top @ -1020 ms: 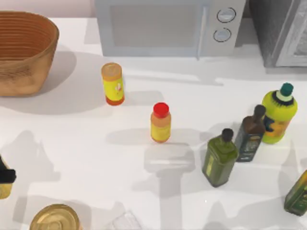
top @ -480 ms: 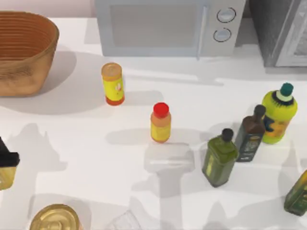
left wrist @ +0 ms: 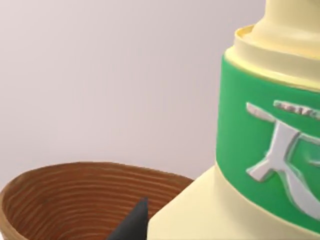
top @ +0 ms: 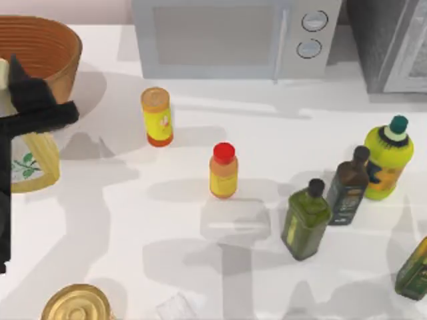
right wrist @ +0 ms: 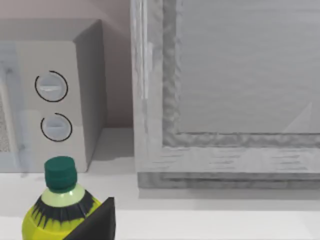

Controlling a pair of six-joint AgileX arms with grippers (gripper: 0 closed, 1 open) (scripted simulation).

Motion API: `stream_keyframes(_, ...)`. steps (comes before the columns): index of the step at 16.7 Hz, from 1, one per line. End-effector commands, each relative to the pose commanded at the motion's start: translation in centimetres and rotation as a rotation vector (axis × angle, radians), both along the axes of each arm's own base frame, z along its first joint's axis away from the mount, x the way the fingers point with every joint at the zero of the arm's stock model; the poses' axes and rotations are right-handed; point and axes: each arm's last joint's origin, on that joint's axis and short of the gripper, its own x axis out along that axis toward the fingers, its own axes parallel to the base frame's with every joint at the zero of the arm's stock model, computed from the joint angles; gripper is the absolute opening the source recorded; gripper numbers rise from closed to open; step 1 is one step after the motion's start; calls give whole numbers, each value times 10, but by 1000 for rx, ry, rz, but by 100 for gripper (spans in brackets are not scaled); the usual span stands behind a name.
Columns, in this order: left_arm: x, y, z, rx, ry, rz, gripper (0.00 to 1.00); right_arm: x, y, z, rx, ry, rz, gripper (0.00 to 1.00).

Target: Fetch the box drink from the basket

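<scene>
The box drink, a pale cream carton with green print, hangs at the table's left side in front of the basket, overlapping the basket's near wall. My left gripper is black and sits on the carton's upper part, shut on it. In the left wrist view the carton's green band is very close, a dark fingertip lies against its shoulder, and the basket's ribbed inside lies behind. A dark finger of my right gripper shows in the right wrist view.
A yellow bottle with a tan cap and one with a red cap stand mid-table. Dark oil bottles and a green-capped yellow bottle stand at the right. A microwave lines the back. A gold tin sits front left.
My left arm has swung from the front-left edge toward the back, carrying the carton up to the basket's near side. The other things have not moved.
</scene>
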Motion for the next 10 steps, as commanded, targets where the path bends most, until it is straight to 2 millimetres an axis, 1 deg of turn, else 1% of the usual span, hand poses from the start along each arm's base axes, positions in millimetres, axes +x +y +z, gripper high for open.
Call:
stream_keyframes(2, 12, -34, 7, -11, 11, 64, 0, 0, 0, 0, 0, 0, 0, 100)
stream_keyframes(4, 19, -74, 4, -12, 28, 134, 0, 0, 0, 0, 0, 0, 0, 100)
stream_keyframes(7, 17, -133, -13, 6, 52, 243, 0, 0, 0, 0, 0, 0, 0, 100)
stream_keyframes(10, 3, -182, -39, 33, 61, 345, 0, 0, 0, 0, 0, 0, 0, 100)
